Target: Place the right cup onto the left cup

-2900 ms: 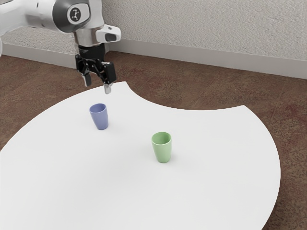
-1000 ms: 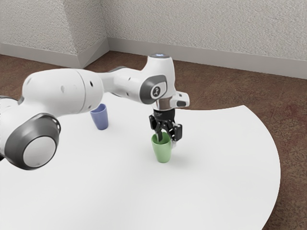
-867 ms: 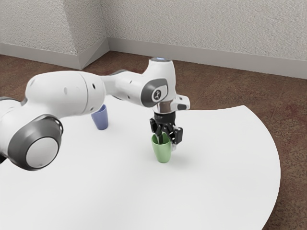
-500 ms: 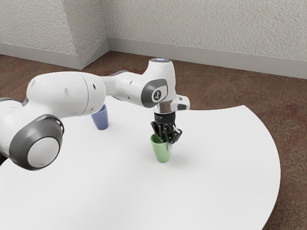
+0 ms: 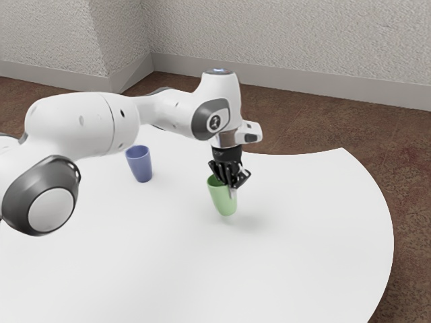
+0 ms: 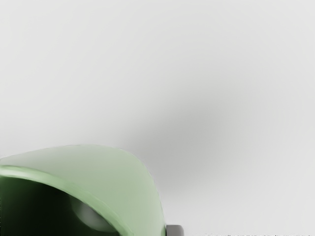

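Green cup [image 5: 221,200] raised, blue cup [image 5: 140,166] waiting

The gripper [image 5: 230,189] pinches the green cup's wall, holding it mouth up, slightly tilted, just above the bench [image 5: 306,235]. The blue cup, likely the target, stands toward the exterior view's left, well apart.

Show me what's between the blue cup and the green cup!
Just a stretch of white table lies between the blue cup and the green cup. The exterior view shows that.
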Available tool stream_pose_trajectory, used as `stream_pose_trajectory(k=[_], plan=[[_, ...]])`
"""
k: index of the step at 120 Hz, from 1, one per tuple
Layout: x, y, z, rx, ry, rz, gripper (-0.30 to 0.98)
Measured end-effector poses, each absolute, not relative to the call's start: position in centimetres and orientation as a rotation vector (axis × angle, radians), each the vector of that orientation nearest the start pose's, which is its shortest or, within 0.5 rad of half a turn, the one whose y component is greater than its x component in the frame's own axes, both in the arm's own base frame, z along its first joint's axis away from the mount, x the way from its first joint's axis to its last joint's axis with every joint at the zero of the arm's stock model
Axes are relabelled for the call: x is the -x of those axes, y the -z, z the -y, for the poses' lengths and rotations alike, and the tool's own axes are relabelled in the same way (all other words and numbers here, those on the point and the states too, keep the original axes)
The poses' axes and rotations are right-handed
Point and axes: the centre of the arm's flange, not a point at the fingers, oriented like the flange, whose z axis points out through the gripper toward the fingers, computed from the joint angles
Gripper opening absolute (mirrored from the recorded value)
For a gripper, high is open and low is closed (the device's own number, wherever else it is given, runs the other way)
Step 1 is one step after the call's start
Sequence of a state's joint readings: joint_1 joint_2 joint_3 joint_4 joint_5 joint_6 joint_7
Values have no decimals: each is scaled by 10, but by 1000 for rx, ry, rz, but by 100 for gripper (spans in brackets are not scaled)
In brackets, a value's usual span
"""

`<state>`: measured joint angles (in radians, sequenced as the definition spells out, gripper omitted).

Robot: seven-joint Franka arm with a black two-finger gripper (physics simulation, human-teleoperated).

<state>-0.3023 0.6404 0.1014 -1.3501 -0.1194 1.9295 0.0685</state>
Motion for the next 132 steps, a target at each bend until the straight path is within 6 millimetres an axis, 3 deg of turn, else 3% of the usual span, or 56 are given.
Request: stream_pose_trajectory(k=[23, 44, 73, 132], plan=[[-698, -385, 143, 3139, -32, -356, -8], [-702, -406, 105, 3105, 2, -305, -8], [-710, -420, 35, 3068, 6, -202, -8], [-727, -449, -64, 2989, 75, -137, -8]])
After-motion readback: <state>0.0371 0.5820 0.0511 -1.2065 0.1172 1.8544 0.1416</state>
